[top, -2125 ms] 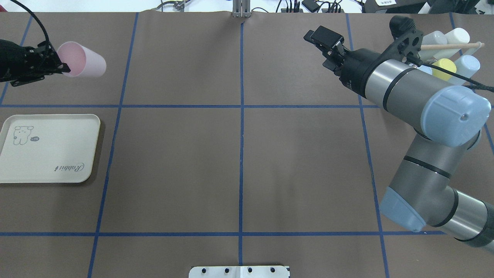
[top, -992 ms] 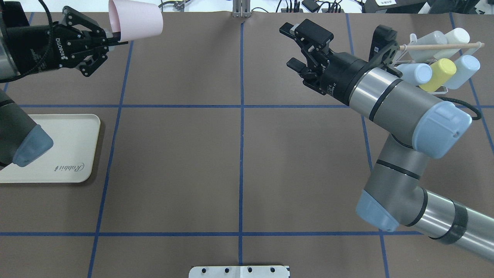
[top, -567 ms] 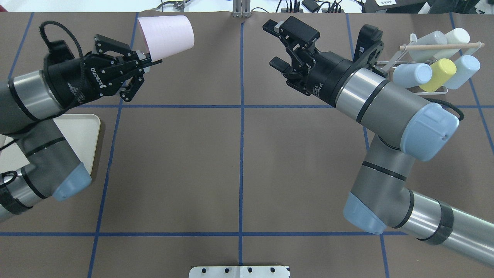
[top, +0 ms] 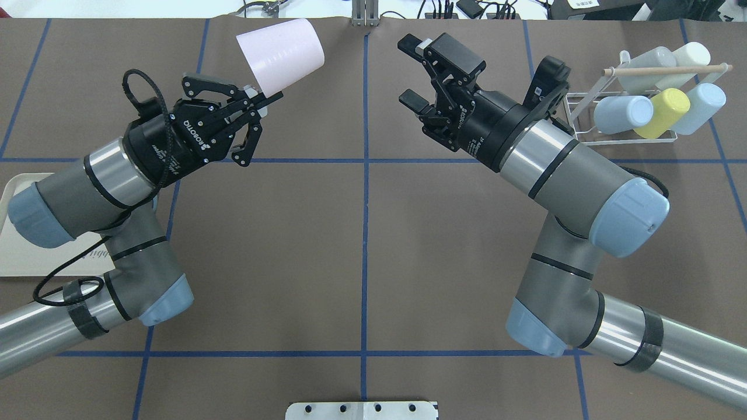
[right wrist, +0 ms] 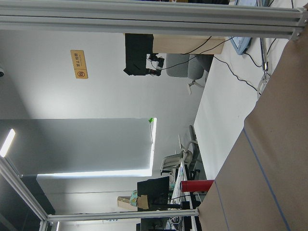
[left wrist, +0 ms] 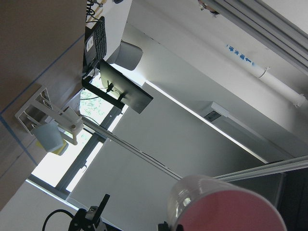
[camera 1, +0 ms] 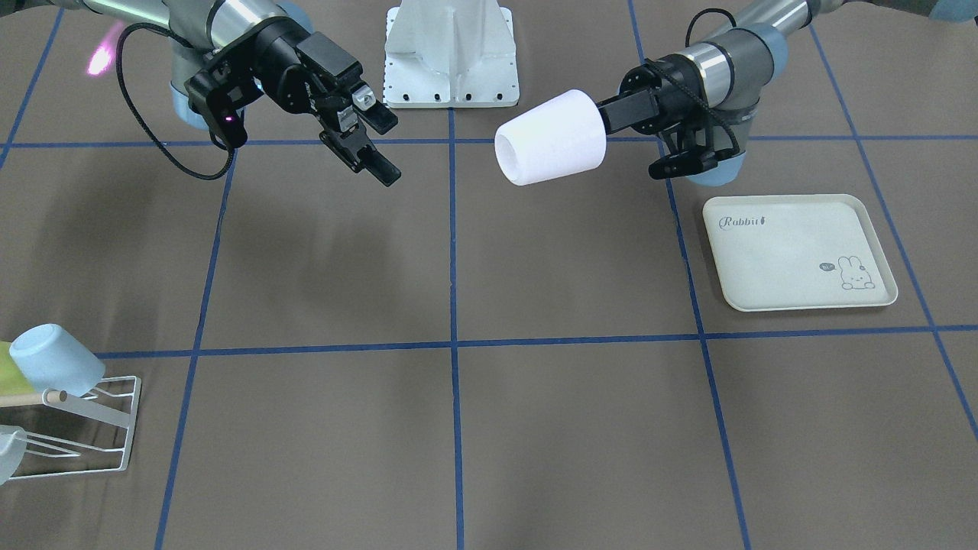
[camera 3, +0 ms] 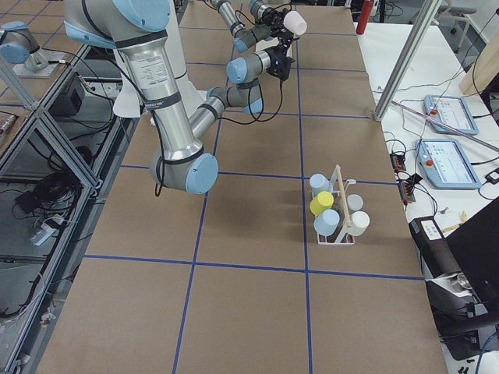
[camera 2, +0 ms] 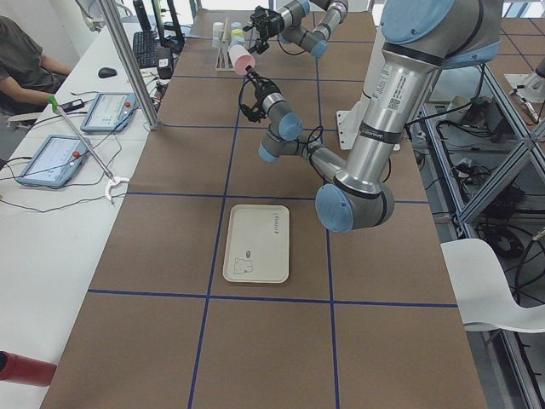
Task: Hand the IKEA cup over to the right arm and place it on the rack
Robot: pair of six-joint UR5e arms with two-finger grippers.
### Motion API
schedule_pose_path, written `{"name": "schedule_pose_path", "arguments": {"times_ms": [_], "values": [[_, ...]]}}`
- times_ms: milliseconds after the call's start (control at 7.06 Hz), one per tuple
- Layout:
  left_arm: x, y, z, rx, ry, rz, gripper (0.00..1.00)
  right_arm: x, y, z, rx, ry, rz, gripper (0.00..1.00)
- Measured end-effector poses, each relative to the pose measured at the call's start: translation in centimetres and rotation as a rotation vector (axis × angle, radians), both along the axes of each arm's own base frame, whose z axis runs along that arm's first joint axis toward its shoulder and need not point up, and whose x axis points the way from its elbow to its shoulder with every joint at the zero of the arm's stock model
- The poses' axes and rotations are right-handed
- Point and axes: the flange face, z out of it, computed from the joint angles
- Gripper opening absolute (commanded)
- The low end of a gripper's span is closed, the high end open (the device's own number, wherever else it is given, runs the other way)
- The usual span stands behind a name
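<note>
Cup (top: 280,53), smooth pale-pink tapered plastic, is up in the air just left of centre, far side, with the left gripper (top: 258,102) pinching its rim. Right gripper (top: 409,71) faces it, jaws wide apart. White wire rack (top: 586,93) sits far right.

A: Where's the cup (top: 280,53)?
B: Up off the table (top: 262,245), at the tips of the left gripper (top: 264,102), just left of the centre line (top: 365,233). The right gripper (top: 408,70) faces it across that line, apart.
A: And the rack (top: 665,70)?
B: Far right corner, cups (top: 624,112) on its prongs. The tray (camera 1: 795,252) lies on the left, partly under the left arm (top: 111,181).
</note>
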Motion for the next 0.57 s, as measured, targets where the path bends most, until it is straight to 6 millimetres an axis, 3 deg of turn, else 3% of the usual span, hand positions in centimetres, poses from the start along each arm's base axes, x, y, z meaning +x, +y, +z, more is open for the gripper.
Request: {"name": "schedule_pose_path", "arguments": {"times_ms": [283, 567], "values": [[3.0, -0.1, -1.3, -0.013, 0.009, 0.016, 0.0, -0.7, 0.1, 0.5, -0.004, 0.005, 0.0, 1.0], [5.3, -0.8, -1.2, -0.035, -0.014, 0.016, 0.0, -1.0, 0.1, 0.8, 0.007, 0.032, 0.011, 1.0]]}}
